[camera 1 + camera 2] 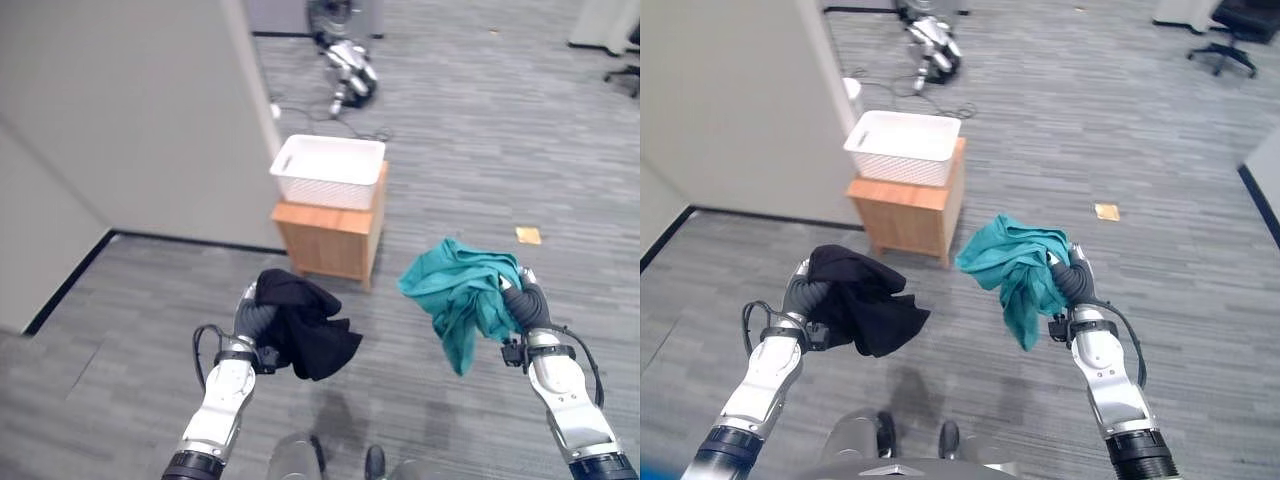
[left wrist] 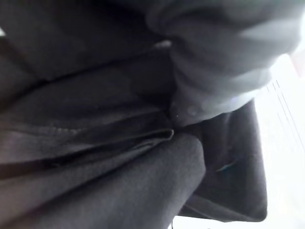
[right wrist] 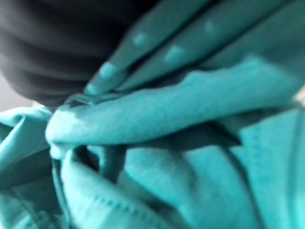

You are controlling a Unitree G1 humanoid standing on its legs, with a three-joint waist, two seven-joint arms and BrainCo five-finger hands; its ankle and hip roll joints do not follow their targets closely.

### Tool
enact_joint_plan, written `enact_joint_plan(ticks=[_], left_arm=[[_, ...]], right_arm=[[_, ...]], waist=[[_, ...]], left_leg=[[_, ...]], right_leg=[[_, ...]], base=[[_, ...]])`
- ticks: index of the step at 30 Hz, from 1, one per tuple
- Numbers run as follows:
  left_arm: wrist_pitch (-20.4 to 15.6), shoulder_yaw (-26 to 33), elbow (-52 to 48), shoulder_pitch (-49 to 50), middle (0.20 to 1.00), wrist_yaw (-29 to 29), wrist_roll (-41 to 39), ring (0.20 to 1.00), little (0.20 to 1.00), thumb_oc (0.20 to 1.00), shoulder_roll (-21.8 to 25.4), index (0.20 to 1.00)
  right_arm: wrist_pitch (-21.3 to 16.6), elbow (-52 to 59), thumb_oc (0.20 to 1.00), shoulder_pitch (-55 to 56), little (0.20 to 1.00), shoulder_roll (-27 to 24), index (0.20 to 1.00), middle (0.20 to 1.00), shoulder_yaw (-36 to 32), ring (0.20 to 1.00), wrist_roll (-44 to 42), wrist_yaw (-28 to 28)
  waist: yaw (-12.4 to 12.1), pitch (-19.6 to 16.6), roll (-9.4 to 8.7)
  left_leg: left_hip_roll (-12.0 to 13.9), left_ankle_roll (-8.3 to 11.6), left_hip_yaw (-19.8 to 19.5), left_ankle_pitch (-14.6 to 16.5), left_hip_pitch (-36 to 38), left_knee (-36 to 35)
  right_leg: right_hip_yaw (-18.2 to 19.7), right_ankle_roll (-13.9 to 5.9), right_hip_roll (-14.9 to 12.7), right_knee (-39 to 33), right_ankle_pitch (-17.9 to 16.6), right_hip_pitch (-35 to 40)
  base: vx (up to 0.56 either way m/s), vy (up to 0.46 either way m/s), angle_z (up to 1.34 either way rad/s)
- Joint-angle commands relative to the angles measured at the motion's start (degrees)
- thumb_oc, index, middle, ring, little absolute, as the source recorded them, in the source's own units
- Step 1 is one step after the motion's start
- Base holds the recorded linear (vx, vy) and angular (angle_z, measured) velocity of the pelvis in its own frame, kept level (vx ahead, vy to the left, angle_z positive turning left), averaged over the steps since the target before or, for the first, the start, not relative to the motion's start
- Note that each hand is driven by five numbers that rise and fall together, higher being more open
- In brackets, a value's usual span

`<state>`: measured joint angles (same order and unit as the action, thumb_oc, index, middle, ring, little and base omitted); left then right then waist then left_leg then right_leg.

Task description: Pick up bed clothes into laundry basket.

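Our left hand [image 1: 252,318] grips a bunched black cloth [image 1: 305,325]; our right hand [image 1: 527,303] clutches a crumpled teal cloth [image 1: 460,295]. Ahead, a white plastic laundry basket [image 1: 328,170] sits on a small wooden cabinet [image 1: 330,235].

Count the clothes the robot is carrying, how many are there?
2. A black cloth is bunched in the left robot hand, and a teal cloth hangs from the right robot hand. Both are off the floor, short of the white basket; its inside is partly hidden.
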<state>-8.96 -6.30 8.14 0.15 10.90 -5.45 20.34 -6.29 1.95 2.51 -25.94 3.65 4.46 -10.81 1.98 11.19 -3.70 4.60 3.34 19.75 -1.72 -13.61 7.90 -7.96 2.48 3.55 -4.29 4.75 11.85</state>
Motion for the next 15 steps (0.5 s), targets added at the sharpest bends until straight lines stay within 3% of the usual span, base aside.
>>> enact_joint_plan(ticks=[1, 2, 4, 5, 6, 7, 8, 9, 10, 11, 12, 14, 15], left_arm=[[-4.2, 0.8, -5.2, -2.7, 0.2, 1.4, 0.2, 0.2, 0.2, 0.2, 0.1, 0.2], [-4.1, 0.5, -5.0, -2.6, 0.2, 1.3, 0.2, 0.2, 0.2, 0.2, 0.0, 0.2], [-3.8, 0.5, -4.9, -2.0, 0.2, 1.2, 0.3, 0.2, 0.2, 0.2, -0.2, 0.2], [-3.6, 0.1, -4.4, -0.5, 0.2, 0.8, 0.4, 0.2, 0.2, 0.2, -0.4, 0.2], [-3.1, -0.6, -3.5, 0.0, 0.2, 0.8, -0.3, 0.2, 0.2, 0.2, -0.6, 0.2], [-2.8, -0.9, -2.8, 0.2, 0.2, 1.0, -0.4, 0.2, 0.2, 0.2, -0.5, 0.2], [-2.8, -1.0, -2.4, 0.3, 0.2, 1.2, -0.4, 0.2, 0.2, 0.2, -0.4, 0.2], [-2.8, -1.0, -2.4, 0.2, 0.2, 1.2, -0.3, 0.2, 0.2, 0.2, -0.4, 0.2], [-2.7, -0.7, -1.8, 0.6, 0.2, 2.1, -0.3, 0.2, 0.2, 0.2, 0.1, 0.2], [-2.7, -0.6, -1.8, 0.5, 0.2, 2.1, -0.3, 0.2, 0.2, 0.2, 0.1, 0.2], [-2.5, -0.6, -1.4, 0.4, 0.2, 2.0, -0.4, 0.2, 0.2, 0.2, 0.2, 0.2], [-2.8, -0.9, -1.6, 0.7, 0.2, 1.7, -0.8, 0.2, 0.2, 0.2, 0.7, 0.2], [-2.8, -0.8, -1.6, 0.7, 0.2, 1.7, -0.8, 0.2, 0.2, 0.2, 0.8, 0.2]], right_arm=[[-4.5, 7.6, 0.2, -4.0, 0.2, -2.2, 0.2, 0.2, -2.0, 0.2, 1.6, -0.1], [-4.9, 8.7, 0.2, -4.0, 0.2, -2.2, 0.2, 0.2, -2.0, 0.2, 2.0, 0.2], [-5.2, 10.2, 0.2, -4.0, 0.2, -2.2, 0.2, 0.2, -1.6, 0.2, 2.7, 0.8], [-5.5, 11.6, 0.2, -4.1, 0.2, -2.0, 0.2, 0.2, 0.1, 0.2, 5.1, 2.1], [-5.5, 12.8, 0.2, -5.7, 0.2, -1.4, 0.2, 0.2, 3.2, 0.2, 8.3, 3.6], [-5.2, 13.1, 0.2, -7.2, 0.2, -1.1, 0.2, 0.2, 5.1, 0.2, 9.4, 4.1], [-5.1, 13.5, 0.2, -8.0, 0.2, -1.0, 0.2, 0.2, 6.1, 0.2, 10.5, 4.2], [-5.1, 13.5, 0.2, -8.1, 0.2, -1.0, 0.2, 0.2, 6.2, 0.2, 10.5, 4.2], [-4.8, 14.3, 0.2, -11.0, 0.2, -0.6, 0.2, 0.2, 9.2, 0.2, 12.8, 4.5], [-4.7, 14.3, 0.2, -11.1, 0.2, -0.6, 0.2, 0.2, 9.3, 0.2, 12.9, 4.5], [-4.8, 14.7, 0.2, -12.9, 0.2, -0.2, 0.2, 0.2, 10.9, 0.2, 14.0, 4.5], [-4.5, 15.4, 0.2, -17.1, 0.2, 0.7, 0.2, 0.2, 13.7, 0.2, 15.1, 4.2], [-4.5, 15.2, 0.2, -17.3, 0.2, 0.7, 0.2, 0.2, 13.9, 0.2, 15.2, 4.2]], waist=[[-0.6, -0.4, 1.63], [-0.5, -0.5, 1.34], [-0.7, -1.2, 1.41], [-1.7, -2.2, 1.26], [-2.1, -2.1, 1.01], [-1.9, -1.8, 0.78], [-1.5, -1.4, 1.19], [-1.5, -1.5, 1.08], [-0.9, -0.9, 2.39], [-0.9, -1.0, 2.55], [-1.1, -0.9, 2.66], [-0.7, -1.1, 3.05], [-0.5, -1.1, 3.15]], left_leg=[[0.9, 1.53, 3.4, -4.9, 5.2, -3.8], [1.1, 1.41, 5.7, -4.9, 6.3, -5.3], [0.6, 0.28, 6.5, -4.6, 7.8, -7.1], [-1.0, -2.19, 5.5, -5.2, 9.3, -9.0], [-2.5, -4.0, 4.5, -3.6, 12.6, -10.8], [-3.1, -4.75, 3.5, -3.3, 14.1, -11.5], [-3.2, -5.42, 1.7, -3.0, 15.2, -12.1], [-3.3, -5.49, 1.8, -3.0, 15.0, -12.1], [-2.8, -5.91, -0.8, -1.9, 17.6, -12.9], [-2.5, -5.85, -0.7, -2.1, 17.4, -12.9], [-2.6, -5.76, -1.9, -1.4, 18.1, -12.9], [-2.8, -5.21, -5.5, -0.7, 18.7, -12.9], [-2.6, -5.15, -5.6, -0.8, 18.5, -12.9]], right_leg=[[3.9, -5.65, -5.8, -0.7, 1.7, 2.5], [3.2, -5.88, -6.1, -0.7, 2.5, 4.0], [3.1, -6.16, -5.9, -0.7, 2.4, 4.8], [2.6, -7.27, -6.0, 6.0, 1.7, 3.5], [0.9, -11.79, -7.1, 17.6, -2.4, -0.4], [1.7, -13.75, -7.7, 23.5, -5.7, -3.2], [3.5, -14.26, -7.1, 29.7, -7.5, -6.3], [3.6, -14.3, -7.2, 30.3, -7.2, -6.8], [5.8, -13.71, -7.2, 36.0, -6.6, -11.8], [5.8, -13.56, -6.9, 36.0, -6.9, -12.1], [5.7, -12.45, -8.4, 34.4, -5.5, -13.3], [6.9, -9.97, -8.5, 27.2, -1.7, -14.3], [6.7, -9.86, -8.3, 26.9, -2.0, -14.2]], base=[[0.51, 0.096, -0.38], [0.34, 0.078, -0.3], [0.37, 0.094, -0.09], [0.47, 0.149, 0.05], [0.59, 0.169, 0.19], [0.44, 0.138, 0.19], [0.2, 0.056, 0.67], [0.28, 0.058, 0.98], [0.18, 0.023, 1.35], [0.31, -0.002, 0.95], [0.19, -0.048, 0.83], [0.28, -0.065, 1.05], [0.26, -0.095, 1.52]])
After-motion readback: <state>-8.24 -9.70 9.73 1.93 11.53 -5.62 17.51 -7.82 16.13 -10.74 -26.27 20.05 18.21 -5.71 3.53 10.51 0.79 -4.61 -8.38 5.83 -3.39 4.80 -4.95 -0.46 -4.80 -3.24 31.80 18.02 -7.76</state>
